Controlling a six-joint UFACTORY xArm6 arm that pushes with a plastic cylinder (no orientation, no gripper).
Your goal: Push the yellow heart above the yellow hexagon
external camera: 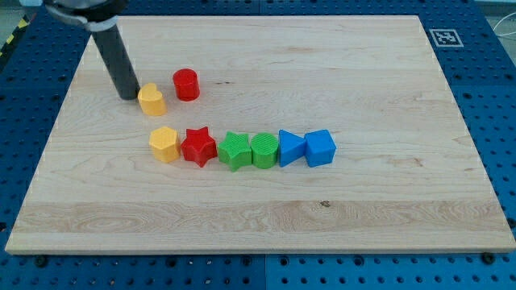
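Camera view: my tip (129,97), a bare rod with no claw to open or close, touches the yellow plastic heart's (151,99) left side; the heart sits just beyond the yellow hexagon block (164,144), seemingly nearly placed.

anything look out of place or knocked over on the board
Nothing is damaged or toppled. Only the yellow heart block and red cylinder block sit apart, above the neat row starting at the yellow hexagon block. My tip touches the heart's left.
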